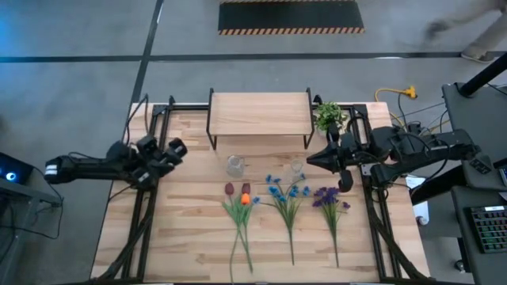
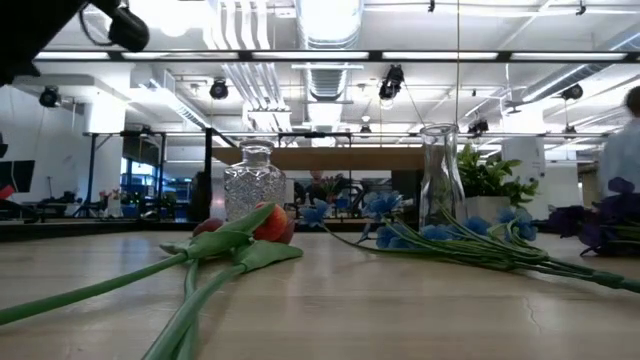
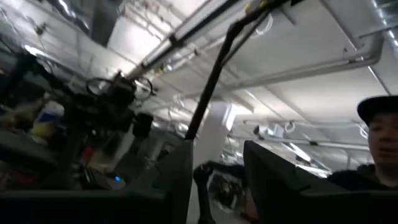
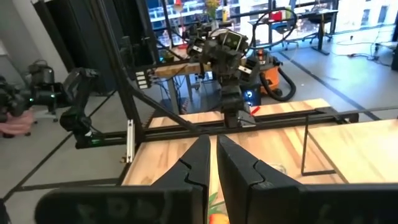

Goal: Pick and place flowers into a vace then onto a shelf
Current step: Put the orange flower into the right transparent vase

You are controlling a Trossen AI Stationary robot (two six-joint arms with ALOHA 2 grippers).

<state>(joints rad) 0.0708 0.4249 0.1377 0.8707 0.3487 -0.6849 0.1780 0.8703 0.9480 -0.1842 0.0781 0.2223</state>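
Two dark jointed arms (image 1: 95, 168), black cables, matte casings.

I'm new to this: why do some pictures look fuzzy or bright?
Low view: ceiling lights glare behind the glass vases, and the nearest tulip stems are soft. Left wrist view: blurred throughout, aimed at the ceiling. High view: evenly lit.

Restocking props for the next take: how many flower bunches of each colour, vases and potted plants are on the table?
Red and orange tulip bunch: 1
Blue bunch: 1
Purple bunch: 1
Glass vases: 2
Potted plant: 1
Total: 6
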